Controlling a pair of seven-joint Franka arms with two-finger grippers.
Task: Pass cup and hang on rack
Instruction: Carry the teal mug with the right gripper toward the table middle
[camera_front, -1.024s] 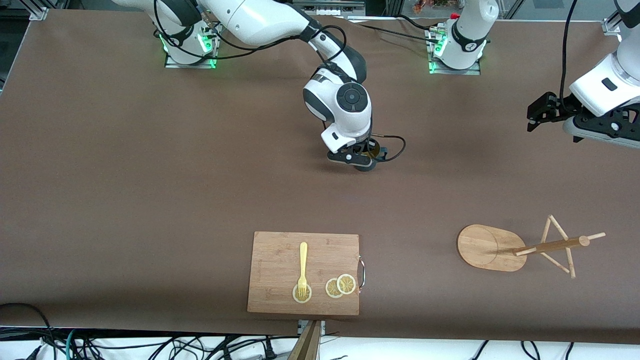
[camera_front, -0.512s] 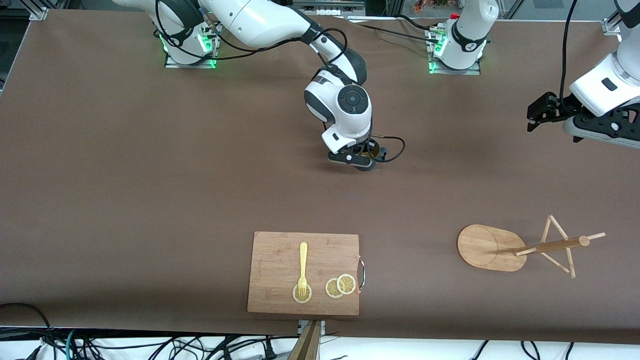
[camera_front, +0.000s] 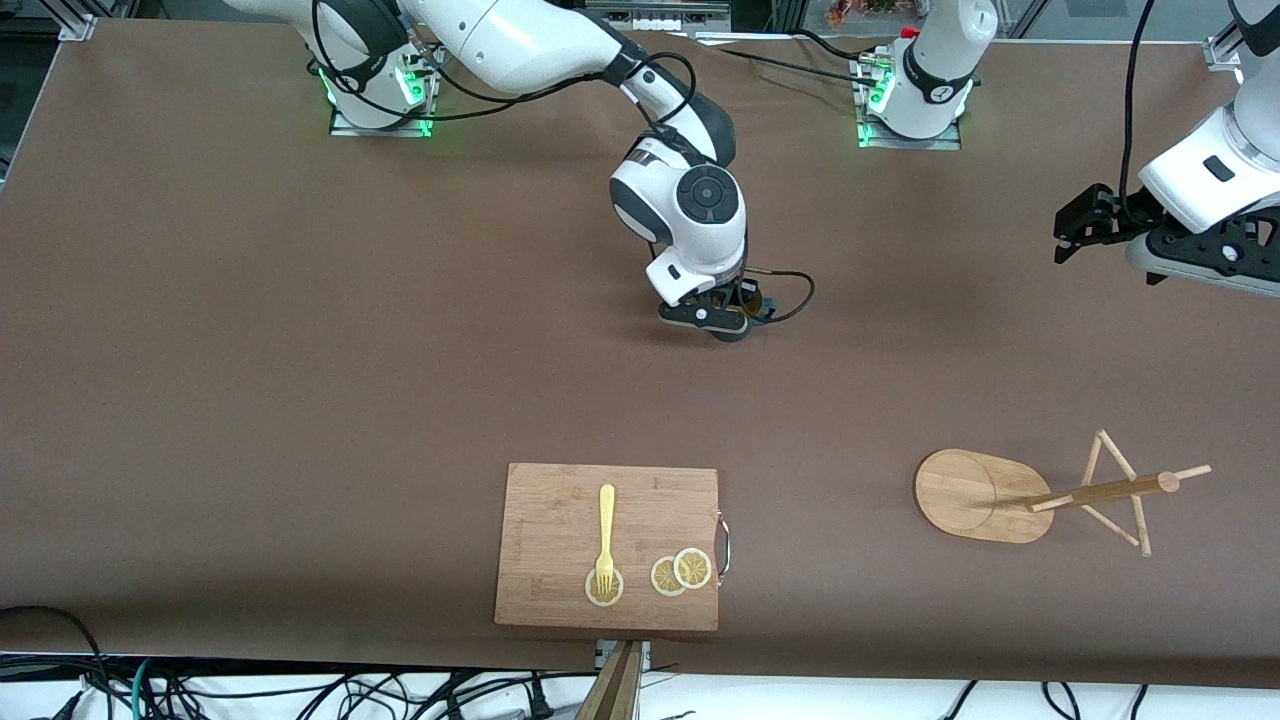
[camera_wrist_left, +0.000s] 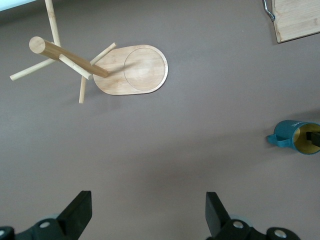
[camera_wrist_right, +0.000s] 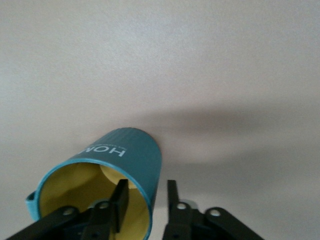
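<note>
The teal cup (camera_front: 733, 334) with its yellow inside stands on the table near the middle, mostly hidden under my right gripper (camera_front: 735, 314). In the right wrist view the cup (camera_wrist_right: 127, 155) has one finger inside it and one outside. The right gripper (camera_wrist_right: 146, 186) is open, and a gap shows between its outer finger and the cup wall. The left wrist view shows the cup (camera_wrist_left: 294, 137) from afar. My left gripper (camera_front: 1078, 222) waits open and empty over the left arm's end of the table, its fingers spread wide (camera_wrist_left: 147, 206). The bamboo rack (camera_front: 978, 494) (camera_wrist_left: 134, 71) stands nearer the front camera.
A bamboo cutting board (camera_front: 555, 520) lies near the table's front edge, carrying a yellow fork (camera_front: 606, 535) and lemon slices (camera_front: 681, 572). Its corner and metal handle (camera_wrist_left: 299, 19) show in the left wrist view. Black cables trail from the right wrist beside the cup.
My right gripper's fingers have parted and no longer clamp the cup wall. The right wrist has shifted very slightly. The left arm has not moved.
</note>
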